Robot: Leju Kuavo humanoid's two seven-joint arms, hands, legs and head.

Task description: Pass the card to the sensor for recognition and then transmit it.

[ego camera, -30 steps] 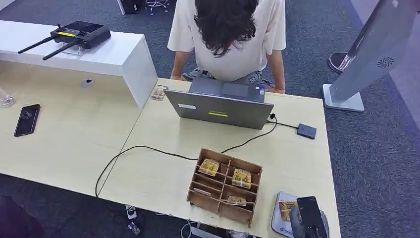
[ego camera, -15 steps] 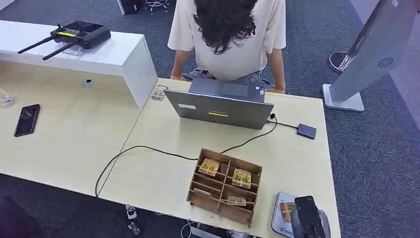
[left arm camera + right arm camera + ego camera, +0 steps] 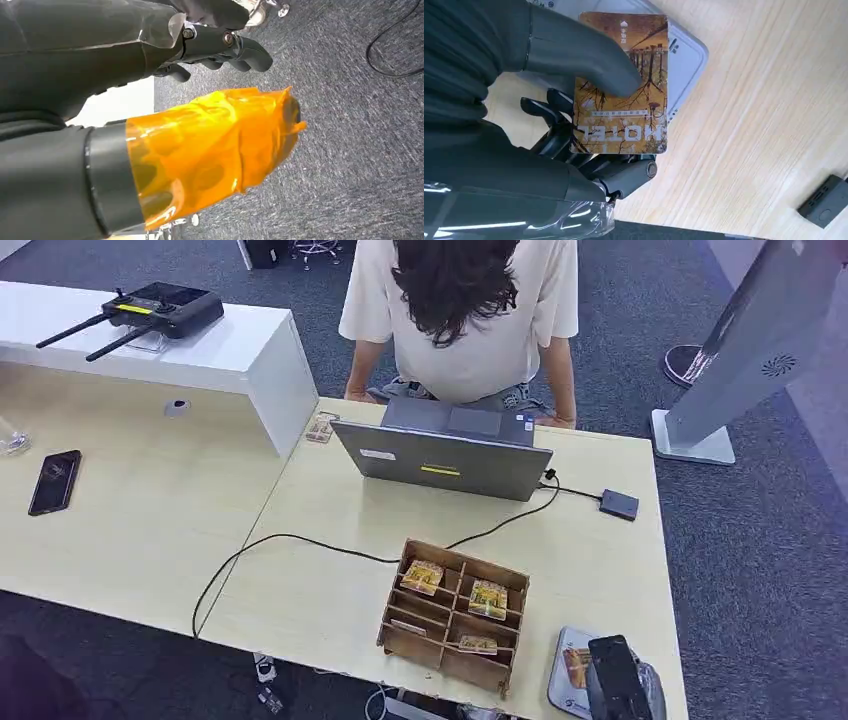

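My right hand (image 3: 620, 680) is at the table's near right corner, and it pinches a brown HOTEL card (image 3: 624, 85) between thumb and fingers. The card (image 3: 575, 665) hangs flat just over the pale grey sensor pad (image 3: 562, 695), whose rounded corner shows behind it (image 3: 684, 55). Whether the card touches the pad I cannot tell. A wooden divided box (image 3: 445, 665) with several similar cards stands left of the pad. My left hand (image 3: 200, 100) hangs over grey carpet, its orange-wrapped thumb apart from the loosely bent fingers, holding nothing.
A person (image 3: 460, 320) sits across the table behind an open laptop (image 3: 445, 460). A black cable (image 3: 300, 540) runs over the table to a small black device (image 3: 619, 504). On the left desk lie a phone (image 3: 54, 481) and a controller (image 3: 160, 308).
My right hand has stayed with the card over the sensor pad. Everything else is as before.
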